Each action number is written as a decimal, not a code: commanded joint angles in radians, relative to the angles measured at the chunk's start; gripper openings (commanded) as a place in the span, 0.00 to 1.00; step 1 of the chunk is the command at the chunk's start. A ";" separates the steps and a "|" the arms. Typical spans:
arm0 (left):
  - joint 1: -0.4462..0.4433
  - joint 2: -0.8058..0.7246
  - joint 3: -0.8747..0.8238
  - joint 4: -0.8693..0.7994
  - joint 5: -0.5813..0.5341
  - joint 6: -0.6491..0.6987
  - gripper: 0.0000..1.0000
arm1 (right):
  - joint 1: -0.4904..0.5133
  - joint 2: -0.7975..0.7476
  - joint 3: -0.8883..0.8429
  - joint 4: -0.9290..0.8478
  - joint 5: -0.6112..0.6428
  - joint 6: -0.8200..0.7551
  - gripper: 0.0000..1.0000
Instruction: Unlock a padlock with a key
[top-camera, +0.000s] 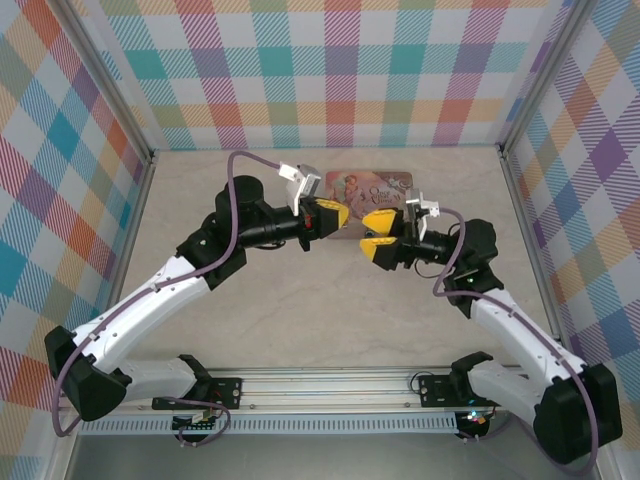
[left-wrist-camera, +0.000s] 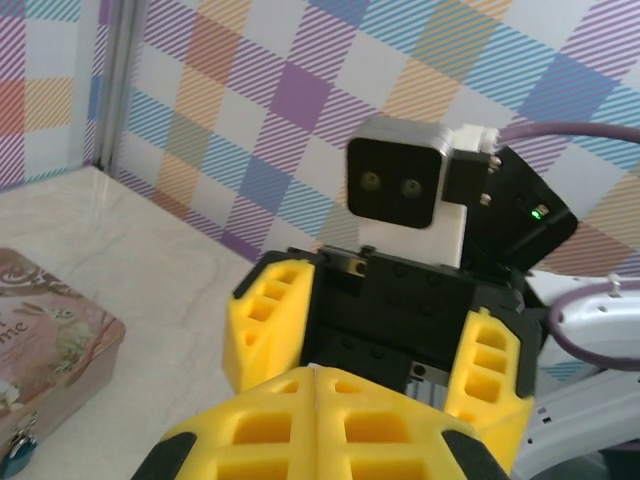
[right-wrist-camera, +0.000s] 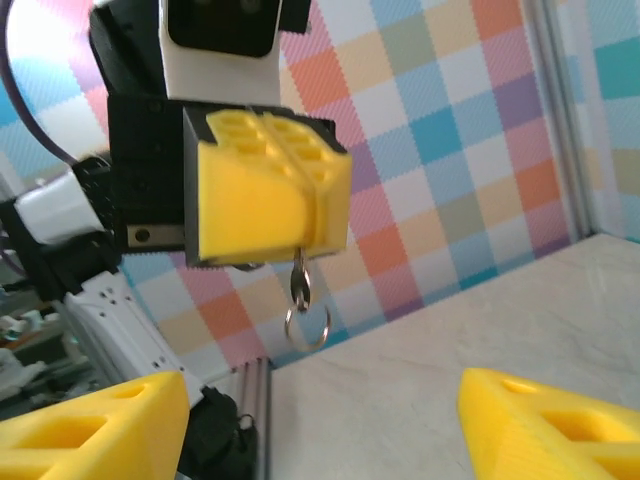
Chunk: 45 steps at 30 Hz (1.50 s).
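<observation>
- The key and its ring: thin bright metal, shiny.
- The left pincer: matt yellow plastic, moulded with hollow cells.
- Tin: pink printed surface, faint sheen.
- Bench: smooth, pale, marbled, matt.

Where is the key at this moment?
In the right wrist view the key hangs from the shut left hand, left of centre, above the table and facing the open right hand.

Top view looks down from behind; wrist views face each other closely above the shared table.
</observation>
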 joint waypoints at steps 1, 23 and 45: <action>-0.016 -0.015 0.029 0.060 0.051 0.017 0.00 | 0.026 0.039 0.058 0.143 -0.063 0.068 0.68; -0.017 -0.013 0.010 0.068 0.044 0.008 0.00 | 0.085 0.099 0.123 0.115 -0.016 0.051 0.24; -0.017 -0.017 0.009 0.047 0.000 0.016 0.16 | 0.085 0.065 0.116 0.035 0.009 0.012 0.00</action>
